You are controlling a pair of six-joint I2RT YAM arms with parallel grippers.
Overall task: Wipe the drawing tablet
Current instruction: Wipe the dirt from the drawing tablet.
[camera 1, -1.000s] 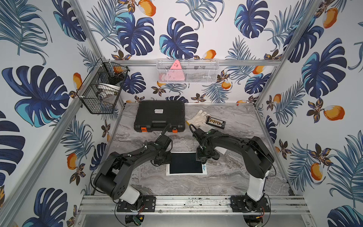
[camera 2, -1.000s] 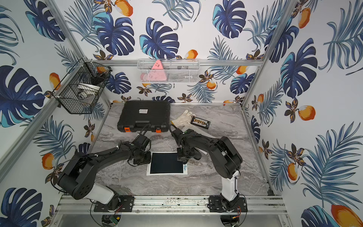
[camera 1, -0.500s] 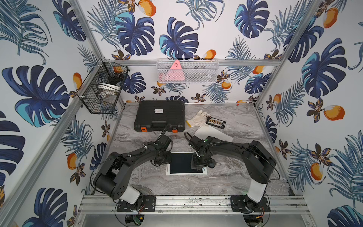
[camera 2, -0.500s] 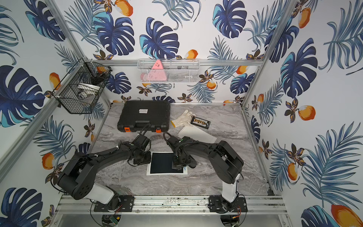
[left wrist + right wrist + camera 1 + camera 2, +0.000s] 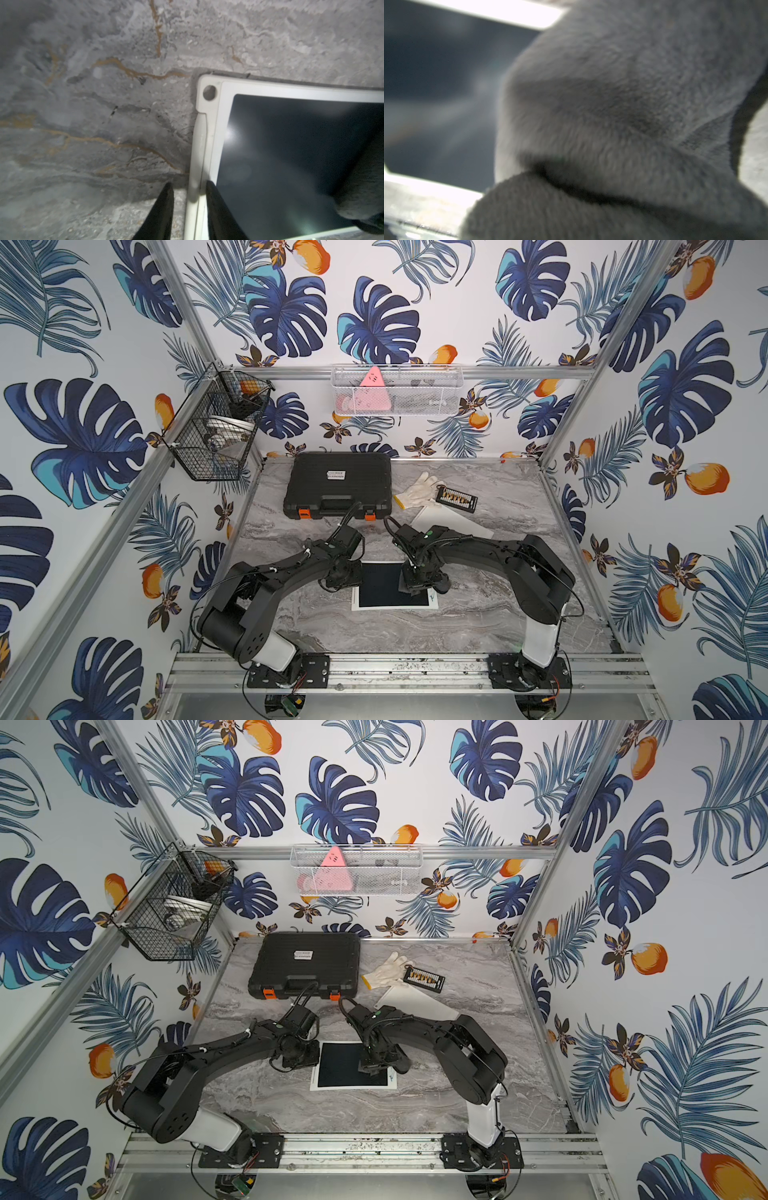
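The drawing tablet (image 5: 380,589) (image 5: 338,1069), a dark screen in a white frame, lies flat on the marble table. My left gripper (image 5: 354,580) (image 5: 189,184) stands partly open astride its left edge. One finger is on the marble and one on the frame (image 5: 209,133), and neither pinches anything. My right gripper (image 5: 413,591) (image 5: 372,1069) is shut on a grey cloth (image 5: 612,104) (image 5: 363,182) pressed on the right part of the screen (image 5: 436,83). The cloth hides its fingers.
A black tool case (image 5: 338,485) sits behind the arms. A white glove (image 5: 417,491), a black bit holder (image 5: 457,498) and a flat white sheet (image 5: 451,522) lie at the back right. A wire basket (image 5: 216,427) hangs on the left wall and a mesh shelf (image 5: 397,389) on the back wall.
My right gripper has slid the cloth leftward and toward the front, from the tablet's right edge onto the screen. The left arm has stayed put.
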